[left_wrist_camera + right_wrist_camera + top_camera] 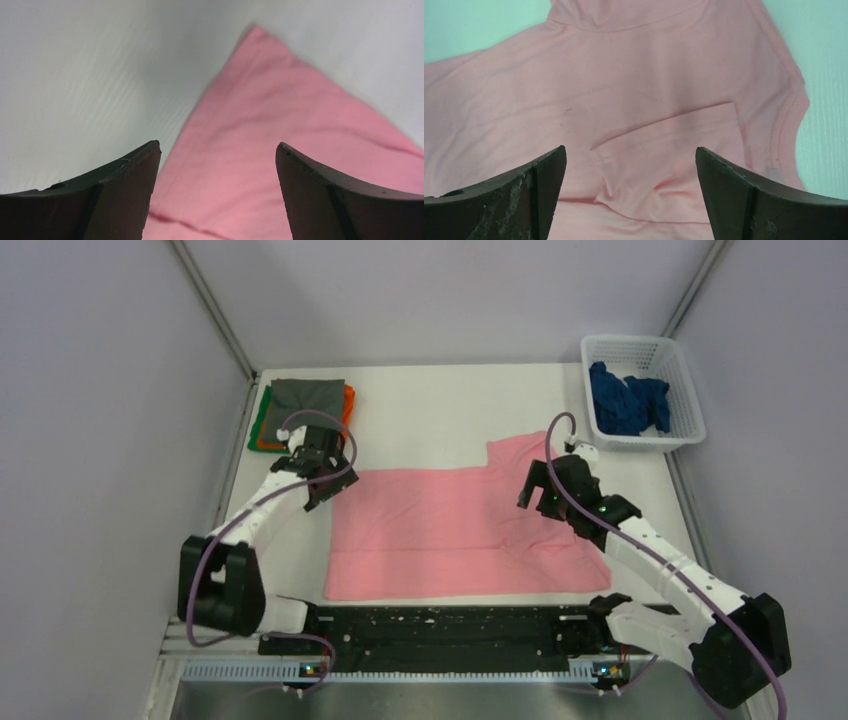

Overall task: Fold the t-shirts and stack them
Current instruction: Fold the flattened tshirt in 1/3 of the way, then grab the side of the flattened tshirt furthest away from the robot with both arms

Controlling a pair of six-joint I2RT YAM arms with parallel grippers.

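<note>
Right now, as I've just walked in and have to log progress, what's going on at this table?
Two robot arms are working on a pink t-shirt spread on the white table. The left tool hovers open over the shirt's far left corner. The right tool hovers open over its right side, where a sleeve looks folded in. Neither holds cloth. A folded stack, grey on top, sits at the far left, and a dark blue shirt lies crumpled in the basket.

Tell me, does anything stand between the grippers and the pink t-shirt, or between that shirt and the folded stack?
Nothing visible does. The left gripper hangs open over the pink t-shirt's left corner, the right gripper open over its right side. Only bare table lies between the shirt and the folded stack.
</note>
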